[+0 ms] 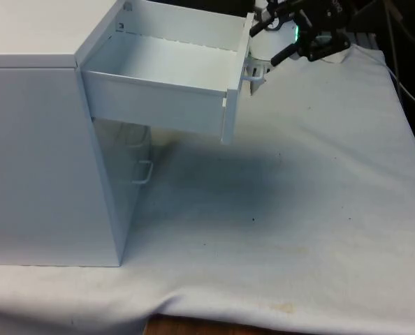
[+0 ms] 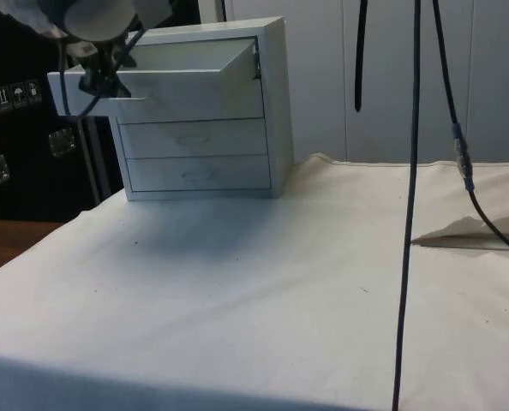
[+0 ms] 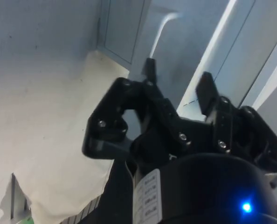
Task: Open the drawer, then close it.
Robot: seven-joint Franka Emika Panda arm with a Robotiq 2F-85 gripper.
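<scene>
The table (image 1: 319, 209) lies bare and wide before the chest (image 2: 237, 111), which has three drawers. The top drawer (image 1: 165, 77) juts far out past the chest's edge. The gripper (image 1: 272, 43), fingers spread, hangs just beside its handle (image 1: 253, 75).

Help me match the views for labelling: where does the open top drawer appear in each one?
Front view: top drawer upper middle, pulled out towards the front view's right.
Side view: it juts out upper left, from the chest of drawers.
Wrist view: its pale front panel beyond the gripper.
Shared landmark: the chest.
</scene>
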